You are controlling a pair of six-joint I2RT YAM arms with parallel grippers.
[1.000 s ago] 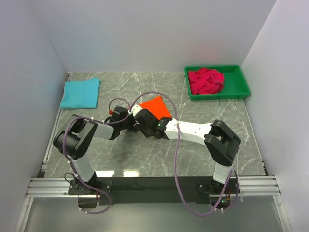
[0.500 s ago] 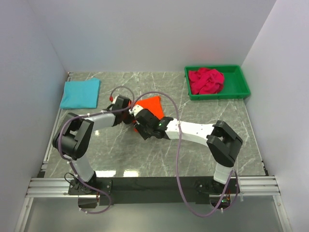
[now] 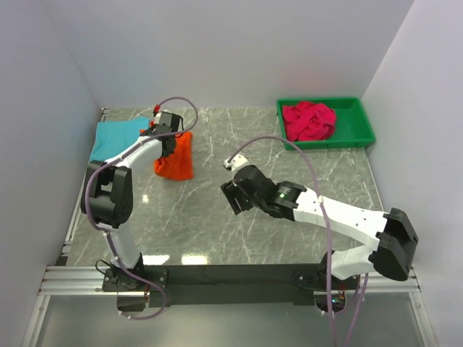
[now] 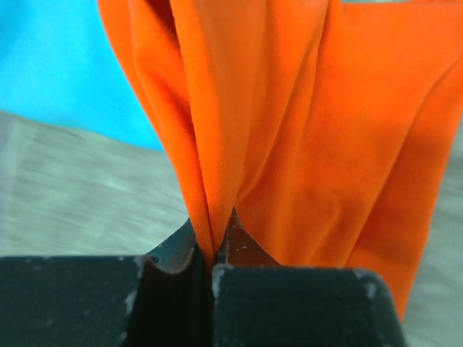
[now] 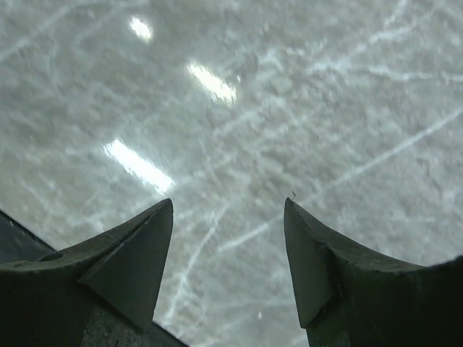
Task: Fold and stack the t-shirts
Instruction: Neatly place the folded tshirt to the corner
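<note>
Orange t-shirt [image 3: 175, 160] hangs in a bunched drape at the back left of the desk [image 3: 217, 224], pinched by the left gripper [image 3: 165, 134], whose jaws are pressed together on a fold of the cloth. The left wrist view shows it close up: orange pleats fan out from the clamped jaws and fill most of the picture. Whether the lower hem touches the desk, I cannot tell. Just beside it, to the left, the turquoise t-shirt [image 3: 116, 137] lies flat as a folded rectangle in the back left corner. Over at the back right, the crimson-pink t-shirt [image 3: 307, 121] sits crumpled in the green bin [image 3: 362, 124]. The right gripper [image 3: 231, 196] hovers over the middle of the desk, well apart from every shirt, jaws spread wide with only bare marble between them
</note>
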